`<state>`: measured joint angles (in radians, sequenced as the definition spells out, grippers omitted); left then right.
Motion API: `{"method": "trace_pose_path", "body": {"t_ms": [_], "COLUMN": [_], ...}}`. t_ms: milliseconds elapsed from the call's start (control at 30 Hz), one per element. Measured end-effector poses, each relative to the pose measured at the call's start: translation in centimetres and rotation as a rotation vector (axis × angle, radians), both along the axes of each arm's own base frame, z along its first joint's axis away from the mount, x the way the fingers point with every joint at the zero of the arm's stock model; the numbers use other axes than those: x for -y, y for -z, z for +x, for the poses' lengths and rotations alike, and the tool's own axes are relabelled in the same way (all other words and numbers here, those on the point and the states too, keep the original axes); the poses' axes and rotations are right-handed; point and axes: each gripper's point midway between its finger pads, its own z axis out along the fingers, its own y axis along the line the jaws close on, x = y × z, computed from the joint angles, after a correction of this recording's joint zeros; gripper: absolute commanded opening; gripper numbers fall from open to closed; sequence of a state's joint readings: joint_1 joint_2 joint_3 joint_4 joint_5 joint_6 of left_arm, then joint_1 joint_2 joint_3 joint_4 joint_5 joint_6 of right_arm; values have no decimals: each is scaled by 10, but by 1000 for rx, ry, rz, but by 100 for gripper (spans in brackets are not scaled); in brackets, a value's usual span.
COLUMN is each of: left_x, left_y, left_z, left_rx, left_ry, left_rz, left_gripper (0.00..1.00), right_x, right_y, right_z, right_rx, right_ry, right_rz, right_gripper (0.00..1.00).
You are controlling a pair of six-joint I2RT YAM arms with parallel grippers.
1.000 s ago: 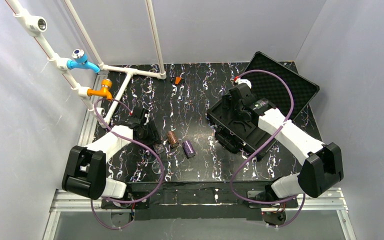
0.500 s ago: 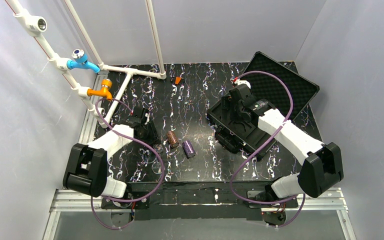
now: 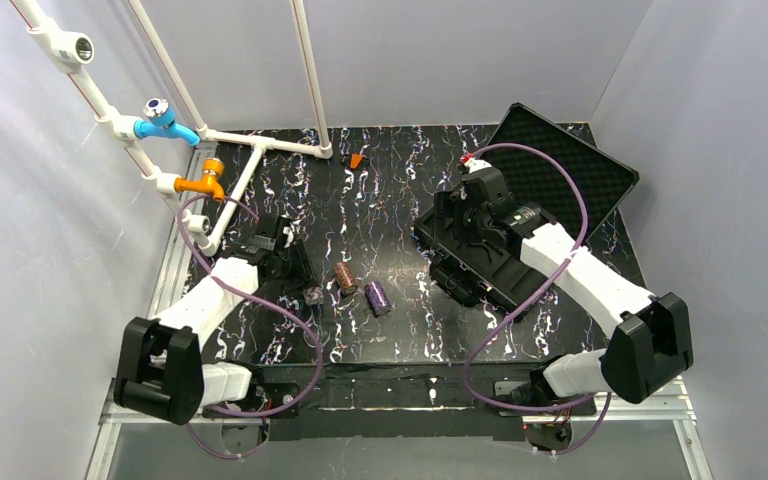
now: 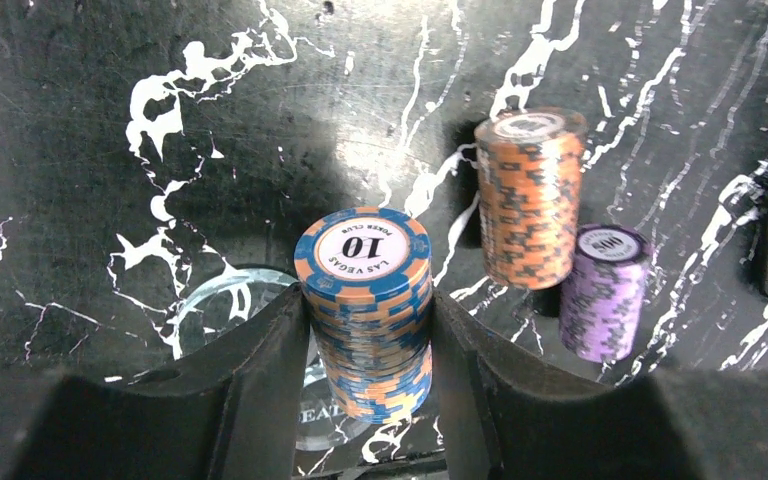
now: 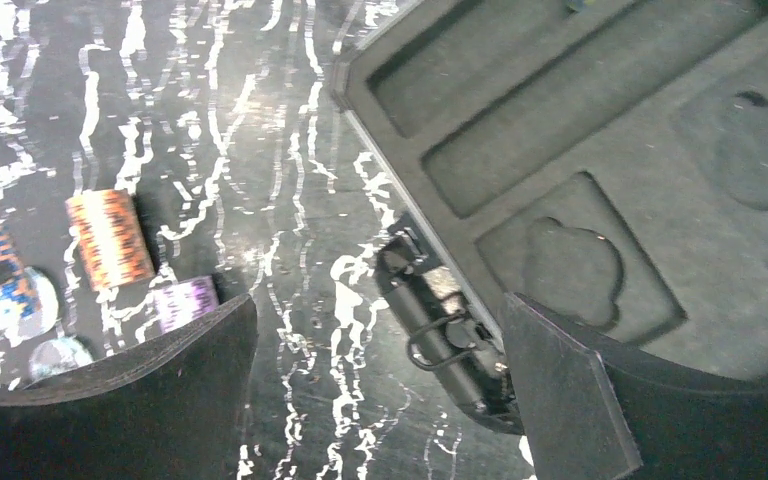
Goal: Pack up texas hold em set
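On its side, the blue chip stack (image 4: 365,325) is clamped between the left end effector (image 4: 368,300) fingers.

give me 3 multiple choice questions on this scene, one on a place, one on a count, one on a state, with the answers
1. Where is the purple chip stack?
A. in the case's tray
B. on the table, next to the orange chip stack
C. on the lid's foam

2. How many chip stacks show in the left wrist view?
A. one
B. five
C. three

3. In what state is the black case?
A. open, foam lining showing
B. shut and latched
C. open, tray full of chips

Answers:
1 B: it is on the marbled table beside the orange one, outside the case.
2 C: purple, orange, and a blue and orange stack between the fingers of the left gripper.
3 A: the lid is swung back with its egg-crate foam facing up.
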<state>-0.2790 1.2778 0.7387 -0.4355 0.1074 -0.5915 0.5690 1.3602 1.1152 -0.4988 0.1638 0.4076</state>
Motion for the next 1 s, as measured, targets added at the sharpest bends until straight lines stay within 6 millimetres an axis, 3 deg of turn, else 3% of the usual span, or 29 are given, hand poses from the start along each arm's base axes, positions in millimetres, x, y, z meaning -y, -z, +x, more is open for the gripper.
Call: {"method": "trace_pose_path", "body": {"t_ms": [300,333,667,1000], "left_x": [8,12,33,57], "left_y": [-43,-55,-93,-132], "left_z": [1,0,0,0], "left_rx": [108,128,164,189], "left_ry": [31,45,88,124], "left_rz": [-63,-94,-224,-376], "left_gripper": [0,0,0,0], "right_x": [-40,-53,-93,-147], "right_y": [-23,-34,-57,-98], "right_z": [-7,-10,-30,-72], "right_rx": [26,47,67,145], "right_ry": [-156,-212,-375,-617], "right_rz": [190,261,490,637], "right_gripper": [98,98,98,94]}}
